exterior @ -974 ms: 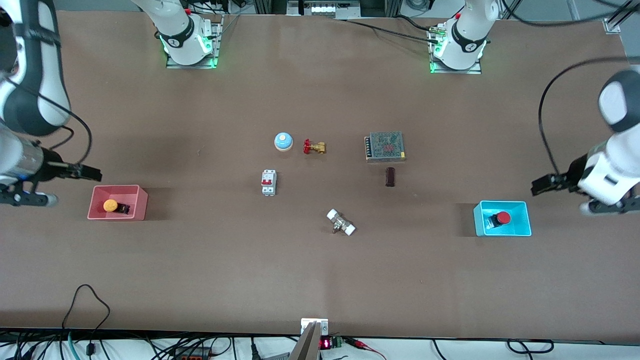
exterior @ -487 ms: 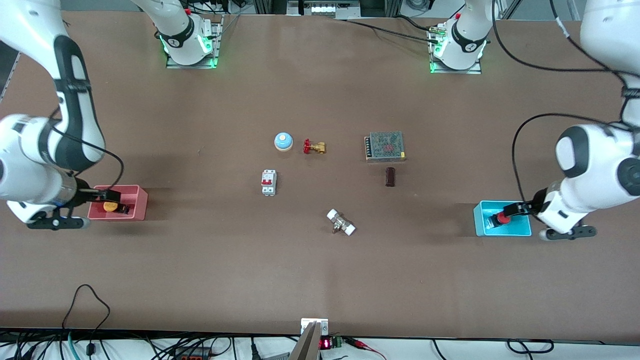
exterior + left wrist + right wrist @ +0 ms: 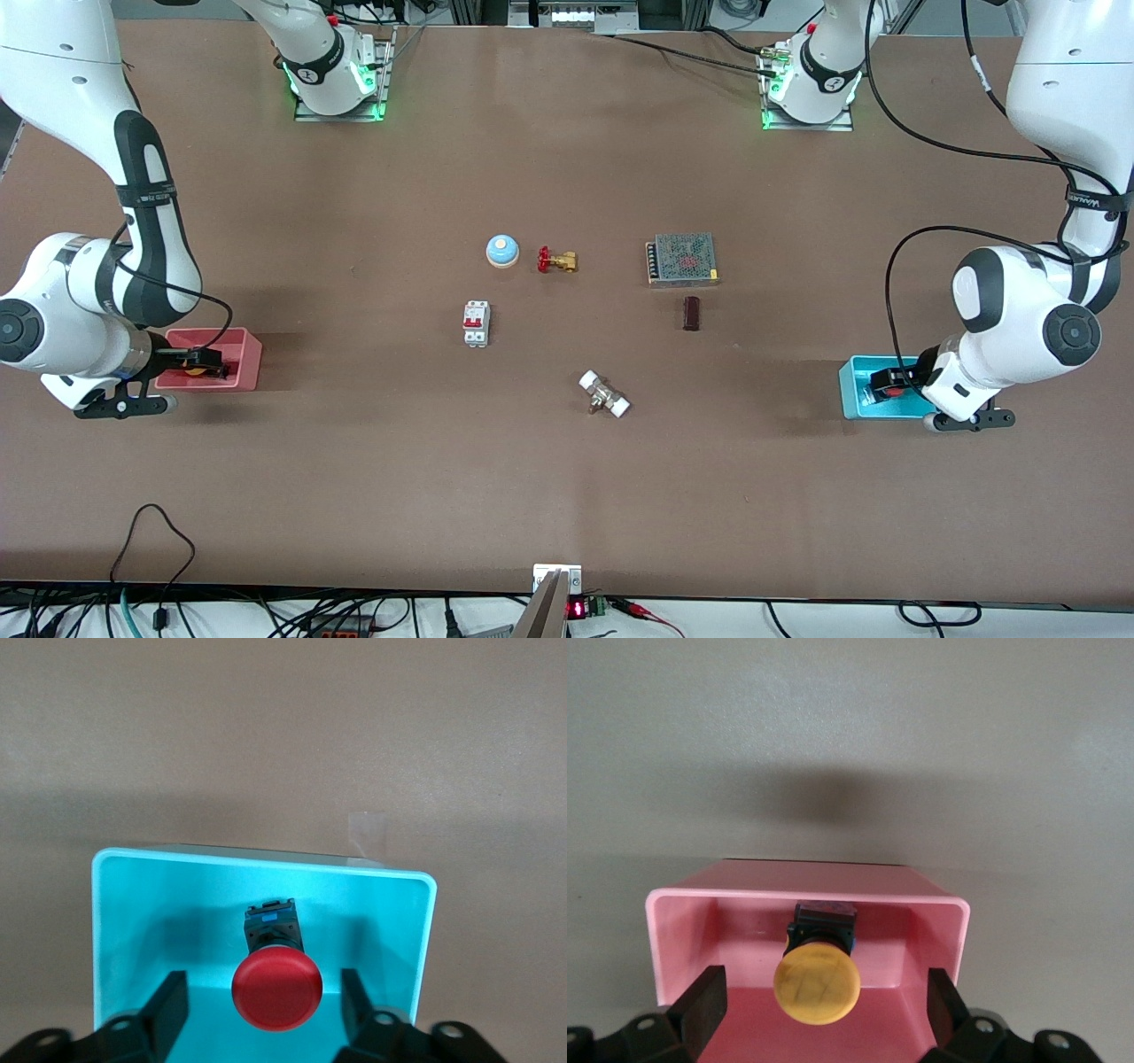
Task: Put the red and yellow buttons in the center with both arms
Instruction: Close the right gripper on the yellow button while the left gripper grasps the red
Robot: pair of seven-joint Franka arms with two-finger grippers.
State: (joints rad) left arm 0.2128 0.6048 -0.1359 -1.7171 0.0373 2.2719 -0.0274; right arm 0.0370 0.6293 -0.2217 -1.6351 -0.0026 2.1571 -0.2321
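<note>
The red button (image 3: 276, 989) lies in the cyan bin (image 3: 858, 390) at the left arm's end of the table; in the front view only a sliver of its red cap (image 3: 897, 390) shows. My left gripper (image 3: 264, 1005) is open inside the bin, one finger on each side of the cap, not touching. The yellow button (image 3: 817, 983) lies in the pink bin (image 3: 235, 359) at the right arm's end, its cap (image 3: 192, 372) partly hidden in the front view. My right gripper (image 3: 824, 1005) is open astride it inside the bin (image 3: 673, 930).
On the brown tabletop middle (image 3: 549, 337) stand a blue dome bell (image 3: 501, 251), a brass valve with red handwheel (image 3: 556, 260), a white circuit breaker (image 3: 476, 322), a mesh power supply (image 3: 681, 259), a dark small block (image 3: 691, 313) and a white-ended fitting (image 3: 604, 394).
Both arms have come down from outside their bins: the left gripper into the cyan bin around the red button, the right gripper into the pink bin around the yellow button.
</note>
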